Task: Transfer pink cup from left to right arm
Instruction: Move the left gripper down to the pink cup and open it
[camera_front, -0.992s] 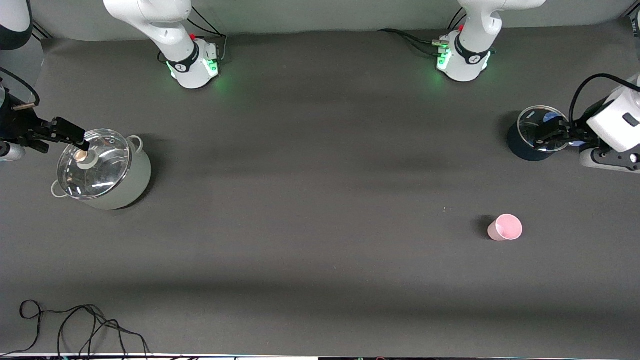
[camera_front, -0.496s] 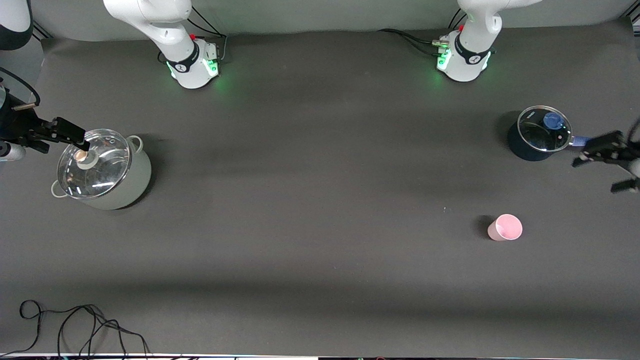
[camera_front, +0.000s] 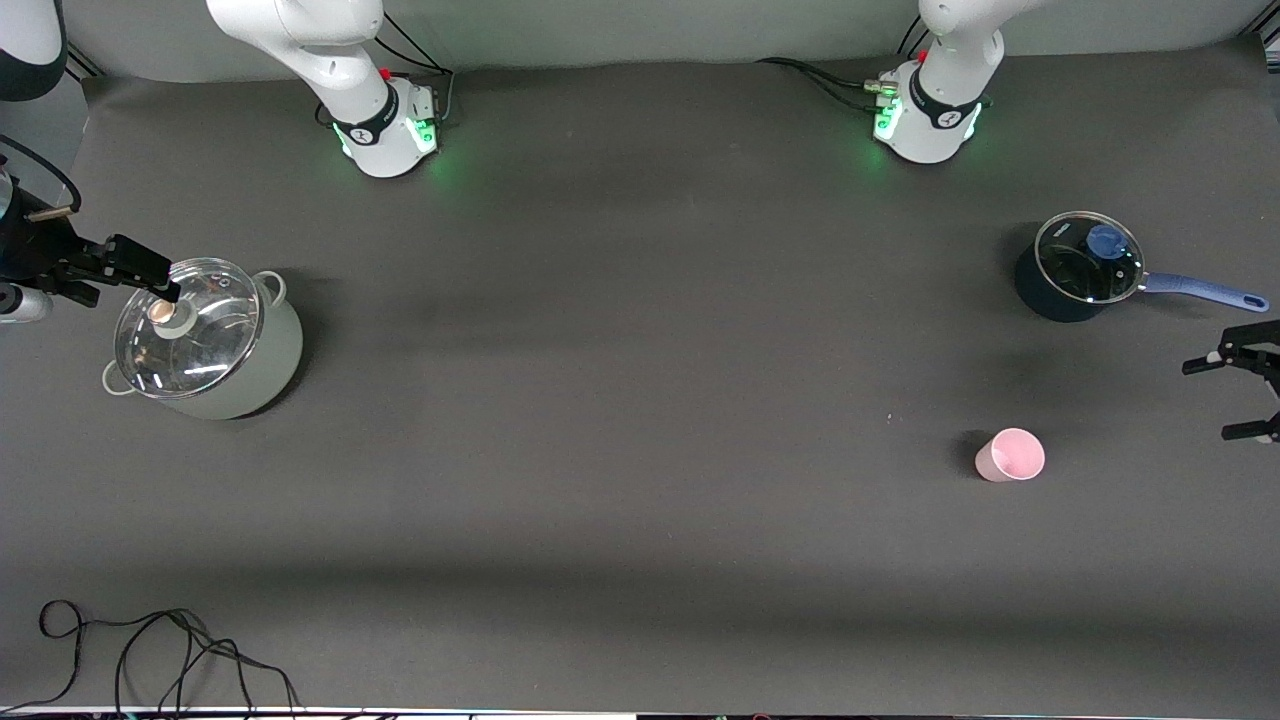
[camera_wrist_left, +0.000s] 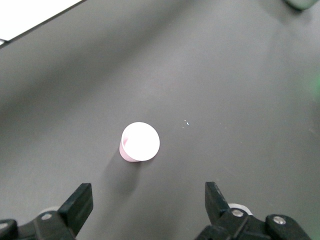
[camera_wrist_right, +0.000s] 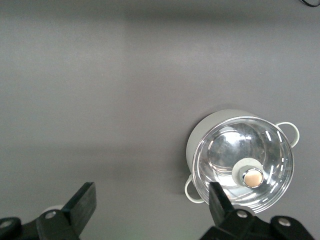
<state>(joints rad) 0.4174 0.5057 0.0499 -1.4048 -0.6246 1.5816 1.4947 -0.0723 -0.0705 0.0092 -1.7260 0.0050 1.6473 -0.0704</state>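
Left wrist view shows the wide left tool (camera_wrist_left: 145, 205) above the upright pink cup (camera_wrist_left: 140, 142), seemingly empty; right tool (camera_wrist_right: 150, 202) wide.

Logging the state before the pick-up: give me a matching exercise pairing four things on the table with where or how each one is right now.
Things:
1. small pale pink plastic cup
2. dark blue saucepan with glass lid
3. pale green stockpot with glass lid
4. left gripper

States:
A. open, at the left arm's end of the table
B. upright, mouth up, untouched
C. under the open right gripper
D. long handle pointing to the left arm's end

Pairs: 1-B, 2-D, 3-C, 4-A
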